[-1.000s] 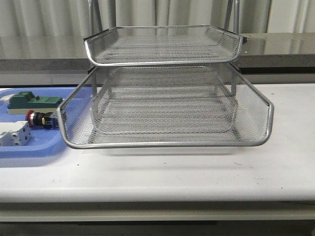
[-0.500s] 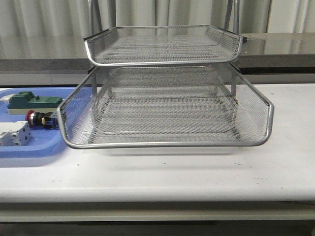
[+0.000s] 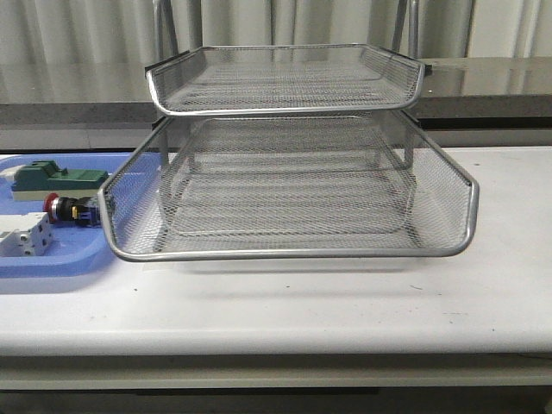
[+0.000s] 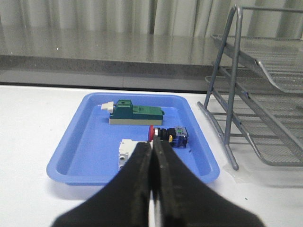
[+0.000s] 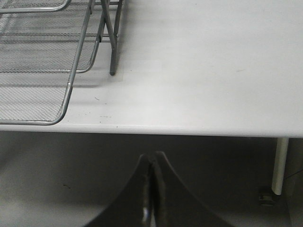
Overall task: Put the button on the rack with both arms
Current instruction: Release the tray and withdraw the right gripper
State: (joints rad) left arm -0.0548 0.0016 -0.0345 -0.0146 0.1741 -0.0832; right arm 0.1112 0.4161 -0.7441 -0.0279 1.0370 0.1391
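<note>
Since the earlier front-view frames, the white terminal block (image 3: 24,236) has stayed in place inside the flat blue plastic tray (image 3: 52,263); all else is unchanged.

Front view: the three-tier silver wire-mesh rack (image 3: 289,185) stands mid-worktop, its lower tray drawn forward, presumably to offer an open landing surface. All visible tiers are empty. Immediately left of the rack, the blue tray holds the green block (image 3: 59,178), the white terminal block, and the small red-headed push-button switch (image 3: 73,210), lying on its side just beside the rack's front-left corner. Neither arm is visible here.

Left wrist view: the left gripper (image 4: 152,163) has its jaws pressed together, holding nothing, and is aimed at the blue tray (image 4: 75,142) from the near side. The button (image 4: 168,135) lies between the green block (image 4: 134,112) and the terminal block (image 4: 127,151), on the side nearer the rack (image 4: 258,94). The approach seems not yet begun.

Right wrist view: the right gripper (image 5: 150,189), jaws likewise pressed together and empty, hangs above the white worktop (image 5: 203,71) edge, off the rack's (image 5: 47,61) corner, probably parked in reserve.
</note>
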